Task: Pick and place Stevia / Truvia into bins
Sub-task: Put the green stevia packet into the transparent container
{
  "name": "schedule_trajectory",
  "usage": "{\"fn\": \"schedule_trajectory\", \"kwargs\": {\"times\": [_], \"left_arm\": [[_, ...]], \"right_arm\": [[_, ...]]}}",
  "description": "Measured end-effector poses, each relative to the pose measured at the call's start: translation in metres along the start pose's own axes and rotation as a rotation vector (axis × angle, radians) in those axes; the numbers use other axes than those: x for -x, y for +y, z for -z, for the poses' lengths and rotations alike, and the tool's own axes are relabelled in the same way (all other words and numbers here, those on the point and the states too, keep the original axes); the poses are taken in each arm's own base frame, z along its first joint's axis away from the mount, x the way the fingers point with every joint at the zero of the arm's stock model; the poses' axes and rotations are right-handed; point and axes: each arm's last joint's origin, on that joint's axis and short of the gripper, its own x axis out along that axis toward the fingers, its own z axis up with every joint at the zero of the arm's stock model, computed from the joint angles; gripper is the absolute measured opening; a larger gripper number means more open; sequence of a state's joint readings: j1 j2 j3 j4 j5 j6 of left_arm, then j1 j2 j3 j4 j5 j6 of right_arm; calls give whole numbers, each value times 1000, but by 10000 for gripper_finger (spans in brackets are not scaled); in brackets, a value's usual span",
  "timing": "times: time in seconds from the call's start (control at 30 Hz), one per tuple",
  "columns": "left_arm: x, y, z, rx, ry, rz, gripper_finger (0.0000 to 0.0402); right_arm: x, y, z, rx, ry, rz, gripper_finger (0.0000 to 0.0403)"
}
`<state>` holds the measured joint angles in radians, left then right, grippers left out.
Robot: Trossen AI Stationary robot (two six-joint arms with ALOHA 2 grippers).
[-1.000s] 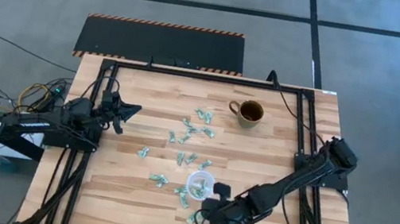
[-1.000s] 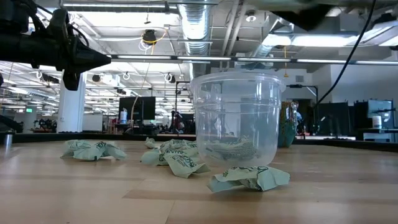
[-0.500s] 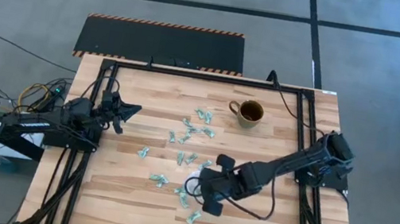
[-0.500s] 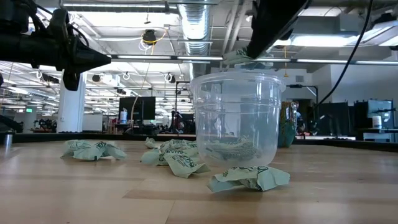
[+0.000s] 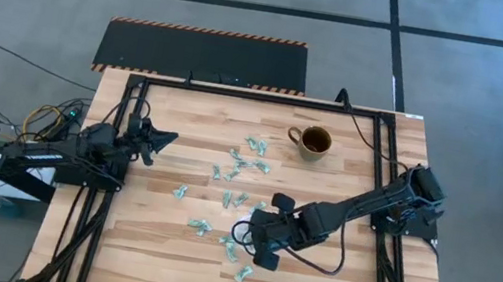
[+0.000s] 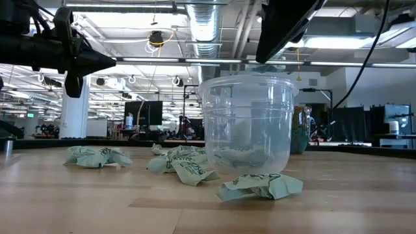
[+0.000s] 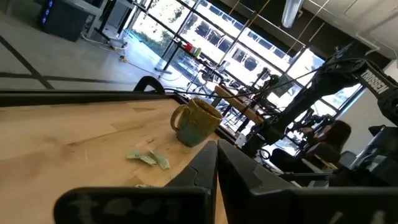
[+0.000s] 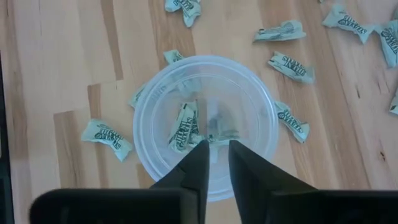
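Note:
The clear cup (image 8: 142, 99) stands near the table's front edge, with pale green sachets (image 8: 183, 129) on its bottom. My right gripper (image 8: 214, 149) hovers over the cup's mouth, pointing steeply down, open, with nothing between its fingers. One blurred sachet (image 6: 242, 133) is inside the cup below the fingers, off its bottom. Several more sachets (image 5: 240, 165) lie flat on the wood around and beyond the cup (image 5: 238, 230). My left gripper (image 5: 166, 138) waits shut at the table's left edge, pointing level.
A brown mug (image 5: 312, 141) with dark contents stands at the far right of the table. Loose sachets (image 6: 260, 185) lie close against the cup's foot on its near side. Black frame rails (image 5: 385, 162) run along the table's left and right sides.
My right gripper has gone from the cup's near right toward the far edge and left, carrying a sachet, and stopped over the cup's mouth. It has let go: the sachet has left the fingertips and dropped into the cup.

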<state>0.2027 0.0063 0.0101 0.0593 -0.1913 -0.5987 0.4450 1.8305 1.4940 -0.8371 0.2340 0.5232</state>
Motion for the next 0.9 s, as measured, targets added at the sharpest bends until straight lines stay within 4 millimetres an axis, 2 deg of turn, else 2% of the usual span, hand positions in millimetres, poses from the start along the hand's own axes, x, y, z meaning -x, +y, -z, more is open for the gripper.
{"fn": "schedule_trajectory", "kwargs": {"times": [0.17,0.23,0.33,0.47,0.57,0.67,0.77,0.9], "left_arm": [[0,0,0,-5,0,0,0],[0,0,0,-5,0,0,0],[0,0,0,10,-4,-1,0],[0,-2,-4,39,-47,6,0],[1,-5,-9,23,-103,29,0],[1,-6,-13,24,-156,24,0],[2,-8,-16,33,-195,32,0],[2,-9,-19,40,-222,50,0]], "right_arm": [[0,0,0,2,-1,0,87],[7,-2,0,3,-10,2,91],[25,-8,-1,-11,-63,30,92],[62,-20,1,-38,-195,92,88],[84,-33,17,-90,-277,150,82],[95,-46,40,-163,-333,147,77],[97,-56,63,-232,-399,66,74],[95,-63,84,-314,-500,-97,74]]}}
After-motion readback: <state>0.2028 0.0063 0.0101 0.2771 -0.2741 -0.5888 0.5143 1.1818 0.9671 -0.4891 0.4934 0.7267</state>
